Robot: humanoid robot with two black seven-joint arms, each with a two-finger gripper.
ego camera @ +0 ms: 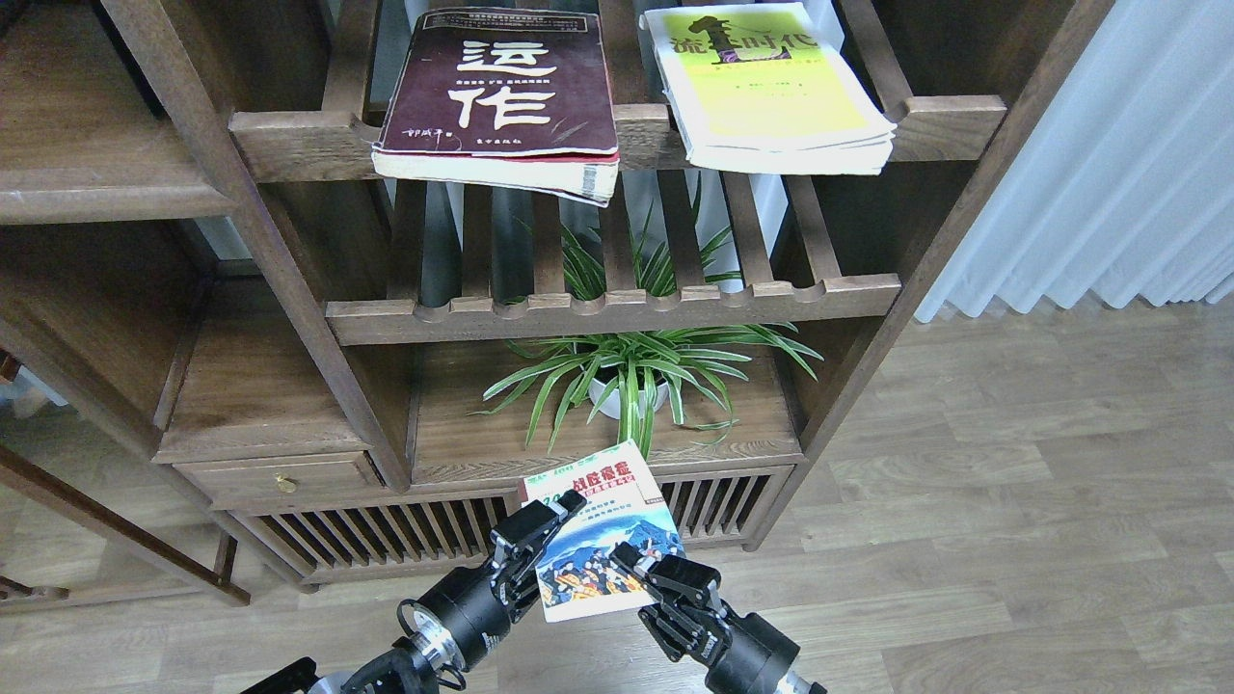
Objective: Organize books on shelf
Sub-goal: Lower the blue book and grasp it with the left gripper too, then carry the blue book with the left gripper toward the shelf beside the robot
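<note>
The small white book [600, 520] with "300" and a colourful picture is held low in front of the cabinet, cover towards me. My left gripper [543, 532] clamps its left edge, one finger lying over the cover. My right gripper [644, 571] clamps its lower right corner. The thick maroon book [501, 92] and the yellow-green book [766, 92] lie flat on the top slatted rack, both overhanging its front rail. The solid dark-brown shelf [96, 198] with a rounded front edge is at the upper left, and no book shows on it.
A second slatted rack [607, 313] sits below the books. A potted spider plant [631, 381] stands on the board under it, just behind the held book. A drawer with a brass knob [284, 482] is lower left. White curtains [1109, 164] and wood floor are to the right.
</note>
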